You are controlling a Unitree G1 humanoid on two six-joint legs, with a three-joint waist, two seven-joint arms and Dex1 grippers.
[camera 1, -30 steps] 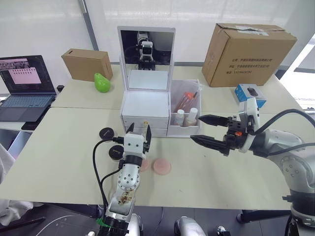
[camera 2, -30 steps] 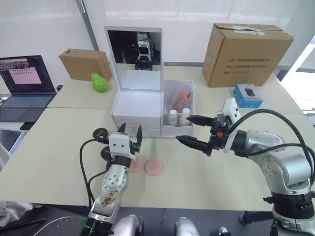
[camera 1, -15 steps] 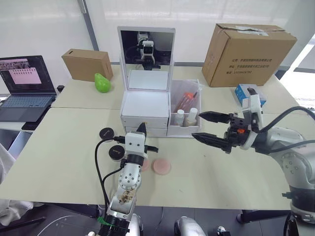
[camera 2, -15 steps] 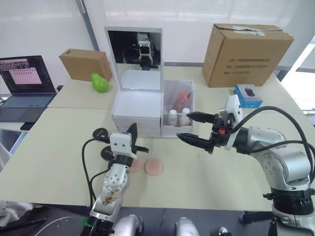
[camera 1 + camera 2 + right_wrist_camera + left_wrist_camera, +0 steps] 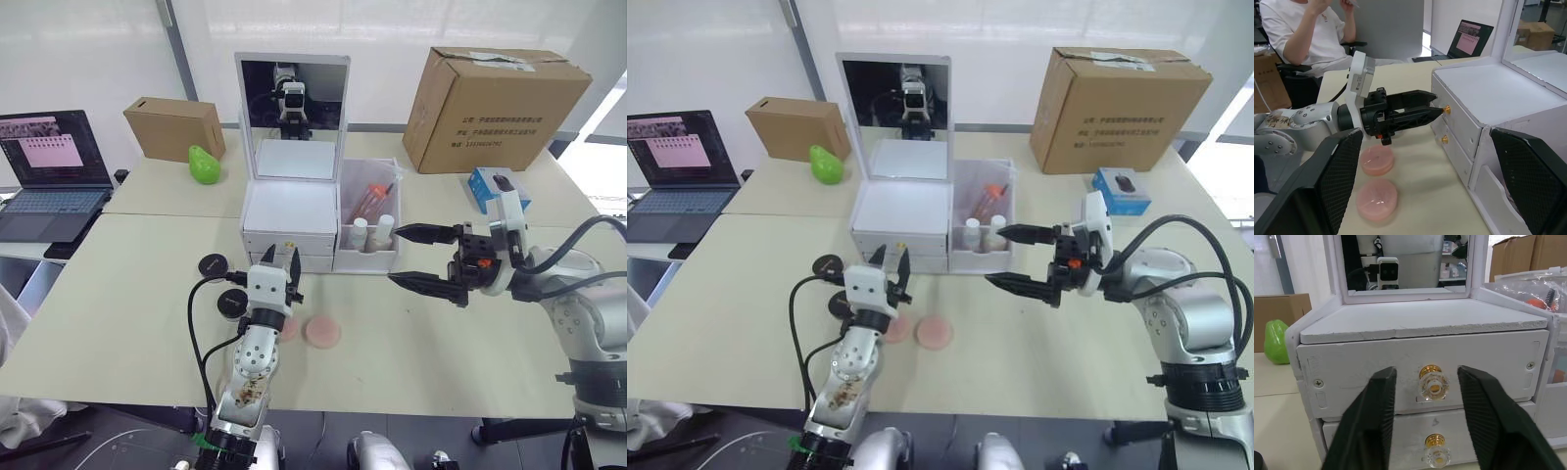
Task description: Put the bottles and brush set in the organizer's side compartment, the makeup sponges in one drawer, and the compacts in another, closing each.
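1. The organizer (image 5: 292, 211) stands mid-table with its mirror lid upright at the far side; both drawers (image 5: 1420, 363) are closed, stacked one over the other on its near face.
2. The side compartment (image 5: 369, 230) is the bin on the organizer's right. It holds the brush set (image 5: 370, 201) leaning at a tilt, with two white-capped bottles (image 5: 372, 233) standing against its low front wall.
3. The right gripper (image 5: 423, 257) hovers over the table just to the right of the side compartment's front. Its fingers are spread wide, one above the other, pointing left toward the organizer. It holds nothing and touches nothing.
4. The left gripper (image 5: 280, 262) is raised in front of the drawers, fingers pointing at the organizer's near face. Its fingers (image 5: 1374, 416) are parted, one on each side of the upper drawer's gold knob (image 5: 1431, 381), with a clear gap on both sides. It grips nothing, and whether the tips touch the drawer front cannot be told.
5. The makeup sponges (image 5: 322, 332) lie flat on the table near the organizer, just right of the left arm: one in full view, the other partly hidden behind that arm.
6. The compacts (image 5: 213, 265) lie on the table left of the left gripper, one farther, one nearer and partly behind the arm's cable.
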